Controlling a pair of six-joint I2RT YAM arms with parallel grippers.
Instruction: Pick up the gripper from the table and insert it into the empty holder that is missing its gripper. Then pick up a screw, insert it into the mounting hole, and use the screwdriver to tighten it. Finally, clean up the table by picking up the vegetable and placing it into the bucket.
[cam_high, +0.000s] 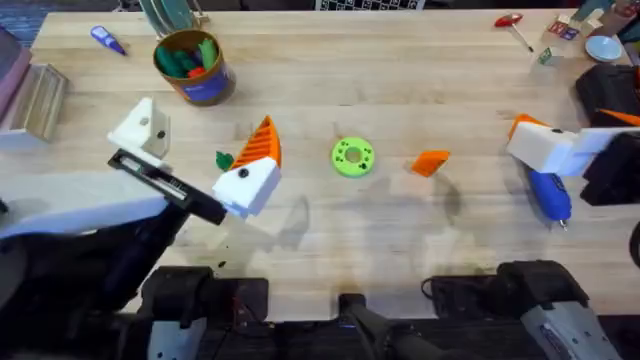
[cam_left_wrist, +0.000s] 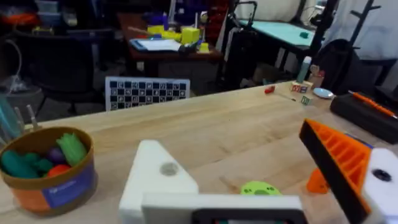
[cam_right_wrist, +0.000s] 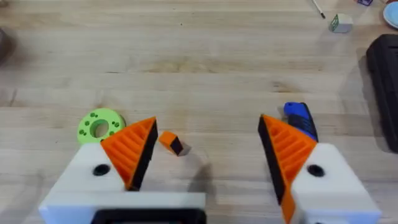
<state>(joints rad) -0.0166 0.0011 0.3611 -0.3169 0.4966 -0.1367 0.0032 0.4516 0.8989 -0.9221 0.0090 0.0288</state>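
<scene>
Left gripper (cam_high: 200, 160) open, one holder (cam_high: 145, 128) bare. Right gripper (cam_right_wrist: 205, 152) open over screwdriver (cam_high: 549, 194). Loose gripper (cam_high: 431, 162) right of green disc (cam_high: 352, 156). Vegetable (cam_high: 224, 160), probably, beside left finger. Bucket (cam_high: 193, 66) far left.

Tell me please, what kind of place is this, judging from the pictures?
Probably a robotics lab or workshop. A wooden table carries a loose orange gripper pad, a blue screwdriver and a bucket of toy vegetables, and a checkerboard panel, likely for camera calibration, stands behind it among cluttered desks.
</scene>
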